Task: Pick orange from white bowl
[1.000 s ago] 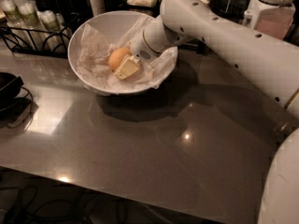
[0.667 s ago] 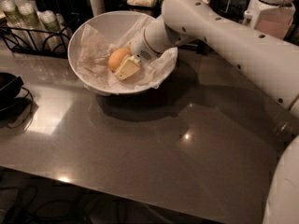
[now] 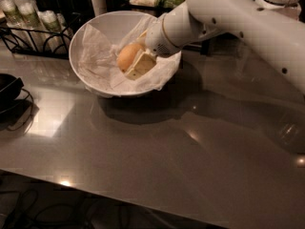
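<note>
The white bowl [image 3: 90, 25] with its crinkled paper liner [image 3: 97, 56] stands at the back left of the grey table. The yellow-orange orange [image 3: 127, 54] is inside it, right of the middle. My gripper [image 3: 134, 61] reaches into the bowl from the right and is shut on the orange. One cream finger pad [image 3: 141, 65] lies against the orange's front right side; the other finger is hidden behind the fruit. The orange sits just above the liner.
The grey table [image 3: 152, 147] stretches in front of the bowl. A black dish [image 3: 7, 92] sits at the left edge. A black wire rack with bottles [image 3: 28, 23] stands behind the bowl at left. Cups and food items line the back. My white arm [image 3: 248, 23] crosses the upper right.
The gripper and the orange have moved together slightly right and up inside the bowl. The bowl has stayed where it was.
</note>
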Controlling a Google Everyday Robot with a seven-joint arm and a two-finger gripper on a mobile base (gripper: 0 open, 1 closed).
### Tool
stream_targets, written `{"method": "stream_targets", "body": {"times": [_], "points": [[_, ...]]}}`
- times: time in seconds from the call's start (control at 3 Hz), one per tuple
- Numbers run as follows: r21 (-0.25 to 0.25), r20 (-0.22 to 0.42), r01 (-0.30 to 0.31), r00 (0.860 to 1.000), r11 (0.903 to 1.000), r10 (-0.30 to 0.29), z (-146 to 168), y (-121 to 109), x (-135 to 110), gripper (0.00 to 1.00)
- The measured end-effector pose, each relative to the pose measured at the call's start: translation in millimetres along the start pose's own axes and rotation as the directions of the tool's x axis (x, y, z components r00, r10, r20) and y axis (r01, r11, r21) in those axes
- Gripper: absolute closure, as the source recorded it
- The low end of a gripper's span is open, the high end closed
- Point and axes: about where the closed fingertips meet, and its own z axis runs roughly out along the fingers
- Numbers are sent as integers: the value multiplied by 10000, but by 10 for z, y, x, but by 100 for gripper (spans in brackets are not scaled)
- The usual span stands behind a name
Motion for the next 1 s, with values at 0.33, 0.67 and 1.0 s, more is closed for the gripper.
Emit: {"method": "stream_targets", "body": {"times": [0.33,0.67,1.0], "points": [[10,227,266,9994,9996,-266,-286,79,-81,100],[-137,671,608,9960,9981,-597,-500,156,-215,100],[-137,671,608,9960,9981,-597,-500,156,-215,100]]}}
